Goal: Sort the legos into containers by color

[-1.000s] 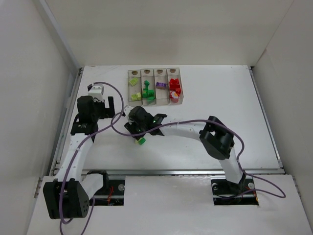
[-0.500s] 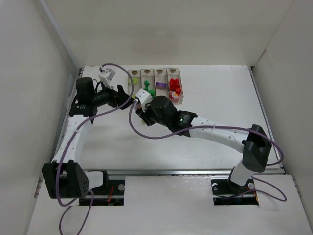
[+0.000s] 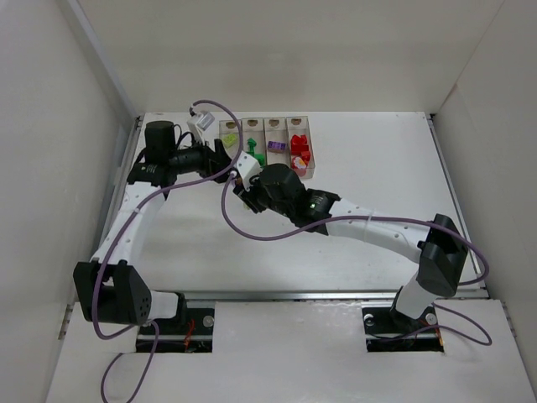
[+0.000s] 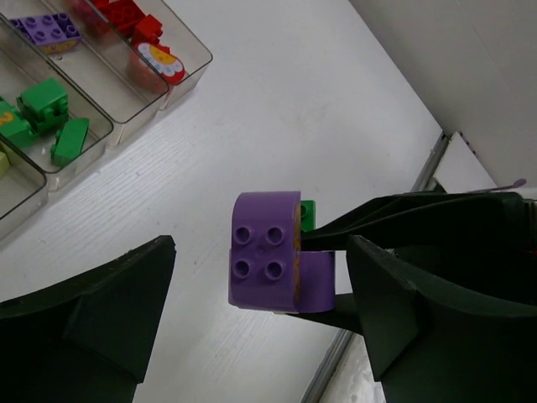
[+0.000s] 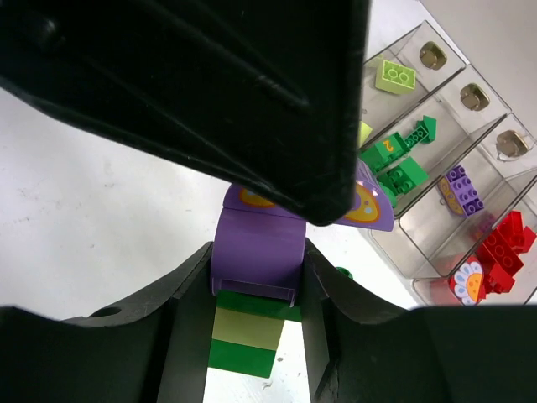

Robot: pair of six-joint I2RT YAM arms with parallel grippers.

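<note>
Left wrist view: the left gripper (image 4: 260, 248) stands wide open and empty, its fingers to either side of the purple brick (image 4: 267, 260); contact cannot be confirmed. Right wrist view: the right gripper (image 5: 256, 290) is clamped on a stack of legos (image 5: 252, 332), purple brick at one end, dark green and yellow-green behind it, held above the table (image 4: 277, 117) near the containers (image 4: 186, 84). Hazard: an off-centre or angled pull by the left gripper may twist the stack out of the clamp or split it at the wrong joint, dropping bricks onto the table or into a wrong box.
</note>
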